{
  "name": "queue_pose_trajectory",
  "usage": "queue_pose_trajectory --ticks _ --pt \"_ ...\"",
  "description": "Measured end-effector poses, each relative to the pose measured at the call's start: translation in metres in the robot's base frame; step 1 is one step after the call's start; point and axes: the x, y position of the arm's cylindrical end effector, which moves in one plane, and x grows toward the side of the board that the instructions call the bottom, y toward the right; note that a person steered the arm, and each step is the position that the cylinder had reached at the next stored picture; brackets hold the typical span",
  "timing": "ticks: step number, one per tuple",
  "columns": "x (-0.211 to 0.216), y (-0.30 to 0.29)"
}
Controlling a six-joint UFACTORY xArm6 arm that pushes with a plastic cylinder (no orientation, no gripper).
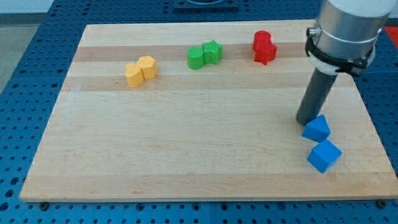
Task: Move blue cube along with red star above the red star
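A blue cube (324, 155) lies near the board's right edge, low in the view. A second blue block (316, 129) sits just above it, touching it. Two red blocks stand together at the view's top right: a rounded one (262, 40) and a red star (265, 54) just below it. My tip (305, 120) rests on the board right at the upper-left side of the upper blue block, touching or nearly touching it. The red pair is far above, toward the view's top.
Two green blocks (204, 54), one a star (212, 51), stand at the top centre. Two yellow blocks (140, 70) stand at the top left. The wooden board (186, 149) lies on a blue perforated table.
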Motion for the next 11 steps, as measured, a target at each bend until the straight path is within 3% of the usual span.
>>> queue_pose_trajectory --ticks 2,4,6,11 --pt "0.011 0.0" --pt "-0.014 -0.026" --pt "0.054 -0.03" --pt "0.07 -0.005"
